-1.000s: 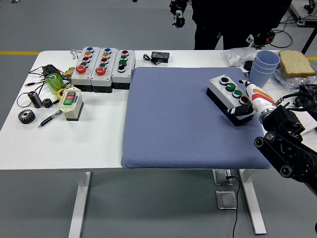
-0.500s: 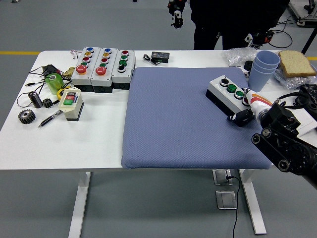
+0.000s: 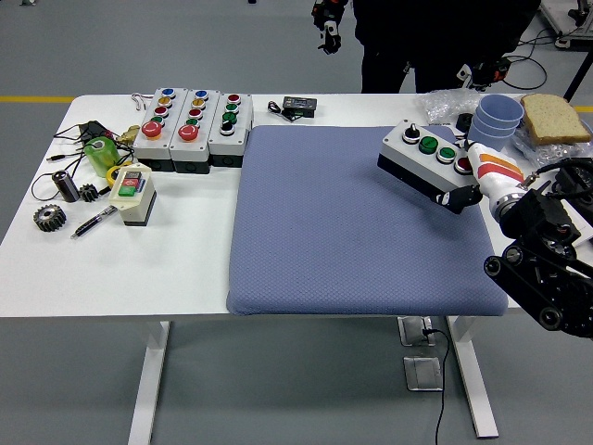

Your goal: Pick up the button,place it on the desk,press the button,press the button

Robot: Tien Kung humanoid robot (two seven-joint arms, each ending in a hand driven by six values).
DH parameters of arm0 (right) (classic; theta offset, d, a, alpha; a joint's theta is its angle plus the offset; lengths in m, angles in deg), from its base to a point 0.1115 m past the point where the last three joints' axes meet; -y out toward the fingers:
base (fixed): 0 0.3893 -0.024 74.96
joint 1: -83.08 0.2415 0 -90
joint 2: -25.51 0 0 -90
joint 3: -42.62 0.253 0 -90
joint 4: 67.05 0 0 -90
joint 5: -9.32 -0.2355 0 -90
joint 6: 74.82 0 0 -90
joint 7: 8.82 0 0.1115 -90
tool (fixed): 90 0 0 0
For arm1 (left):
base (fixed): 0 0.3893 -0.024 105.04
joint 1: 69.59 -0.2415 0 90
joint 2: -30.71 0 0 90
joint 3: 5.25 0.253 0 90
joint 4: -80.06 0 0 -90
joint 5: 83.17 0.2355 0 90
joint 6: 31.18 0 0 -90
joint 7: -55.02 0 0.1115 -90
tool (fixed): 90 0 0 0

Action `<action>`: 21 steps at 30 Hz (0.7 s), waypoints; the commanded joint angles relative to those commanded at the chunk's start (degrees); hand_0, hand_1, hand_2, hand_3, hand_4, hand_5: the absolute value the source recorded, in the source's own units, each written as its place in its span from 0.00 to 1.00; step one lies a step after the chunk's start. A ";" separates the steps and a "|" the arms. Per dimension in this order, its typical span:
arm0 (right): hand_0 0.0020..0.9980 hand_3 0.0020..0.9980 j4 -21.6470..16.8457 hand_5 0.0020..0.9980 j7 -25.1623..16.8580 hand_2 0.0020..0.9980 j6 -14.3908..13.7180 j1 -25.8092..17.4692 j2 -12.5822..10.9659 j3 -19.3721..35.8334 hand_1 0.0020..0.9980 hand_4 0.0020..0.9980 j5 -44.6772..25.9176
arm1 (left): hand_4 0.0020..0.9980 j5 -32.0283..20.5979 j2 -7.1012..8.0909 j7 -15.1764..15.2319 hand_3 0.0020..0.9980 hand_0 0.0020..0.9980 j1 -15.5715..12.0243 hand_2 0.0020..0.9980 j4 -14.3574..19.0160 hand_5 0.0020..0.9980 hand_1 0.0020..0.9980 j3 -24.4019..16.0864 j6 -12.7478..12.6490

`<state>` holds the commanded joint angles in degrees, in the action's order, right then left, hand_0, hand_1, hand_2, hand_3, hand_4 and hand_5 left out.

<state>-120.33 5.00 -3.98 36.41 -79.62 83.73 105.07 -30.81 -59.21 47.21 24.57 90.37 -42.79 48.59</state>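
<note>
A grey button box with a black, two green and a red button on top hangs tilted over the far right part of the blue mat. My right hand, white and orange with black fingers, is shut on the box's right end, and the black arm comes in from the lower right. The box's underside is hidden, so I cannot tell whether its left end still touches the mat. My left arm is out of view.
Three larger button boxes stand at the back left, with a small two-button box, gears, a pen and green tape nearby. Stacked blue cups and bread sit right of the held box. A person stands at the far side.
My right hand has lifted the button box and carried it a little toward the far edge; the box now sits higher in the picture and more tilted.
</note>
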 joint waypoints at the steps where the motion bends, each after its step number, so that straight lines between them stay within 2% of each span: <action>1: 0.04 0.54 -0.71 0.00 -1.90 0.49 0.91 -0.02 -0.25 0.01 0.23 0.59 -0.66 | 0.34 0.14 0.00 -0.03 0.60 0.63 0.03 0.68 0.00 0.65 0.66 -0.04 0.00; 6: 0.04 0.55 -5.51 0.00 -11.55 0.49 9.72 0.60 -3.12 -2.27 0.22 0.59 -0.23 | 0.34 -0.32 0.05 0.08 0.60 0.63 0.16 0.68 0.00 0.65 0.66 0.08 -0.01; 9: 0.04 0.55 -7.11 0.00 -15.05 0.49 13.24 1.48 -4.72 -5.00 0.22 0.59 1.50 | 0.34 -0.81 0.09 0.20 0.60 0.63 0.22 0.68 0.00 0.65 0.66 0.14 -0.04; 12: 0.04 0.55 -7.54 0.00 -15.64 0.48 14.33 2.22 -5.24 -7.11 0.22 0.57 3.51 | 0.34 -0.47 0.10 0.14 0.60 0.63 0.28 0.68 0.00 0.65 0.66 -0.13 -0.04; 15: 0.04 0.55 -6.47 0.00 -14.96 0.48 14.90 3.20 -4.67 -10.15 0.22 0.57 3.97 | 0.34 -0.57 0.08 0.11 0.60 0.63 0.24 0.68 0.00 0.65 0.66 -0.09 -0.01; 16: 0.12 0.56 -5.32 0.00 -15.03 0.53 16.09 3.43 -4.03 -11.16 0.30 0.57 4.94 | 0.34 -0.12 0.04 0.01 0.60 0.63 0.28 0.68 0.00 0.65 0.66 -0.22 -0.01; 21: 0.12 0.56 -2.65 0.00 -15.99 0.53 18.86 3.54 -2.73 -12.63 0.30 0.57 4.95 | 0.34 -0.24 0.00 0.02 0.60 0.63 0.21 0.68 0.00 0.65 0.66 -0.16 -0.02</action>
<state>-122.98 -10.99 14.87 39.95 -82.34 71.10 110.02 -31.05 -59.21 47.23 24.78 90.37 -42.95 48.57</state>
